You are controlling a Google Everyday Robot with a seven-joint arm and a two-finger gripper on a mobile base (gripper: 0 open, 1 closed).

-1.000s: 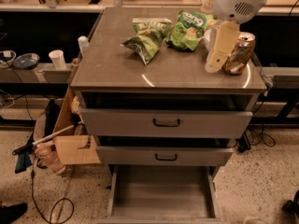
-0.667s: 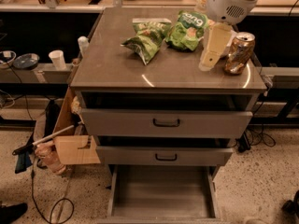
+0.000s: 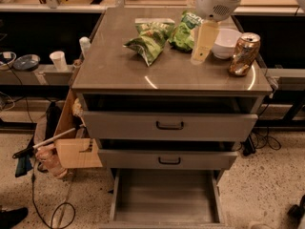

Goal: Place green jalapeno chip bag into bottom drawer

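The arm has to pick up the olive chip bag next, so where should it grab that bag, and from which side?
Probably the olive bag's puffed middle, from straight above: it lies flat on the cabinet top, so no edge stands up to pinch. The brighter bag lies close at its back corner, so closing across the narrower front half looks safer. The gripper hovers beside the bowl.

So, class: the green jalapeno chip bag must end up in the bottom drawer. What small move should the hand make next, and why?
Probably move the hand across to above the olive-green chip bag. The hand hangs between the brighter green bag and the white bowl, off to the side of the target, which lies on the tabletop; the bottom drawer already stands open.
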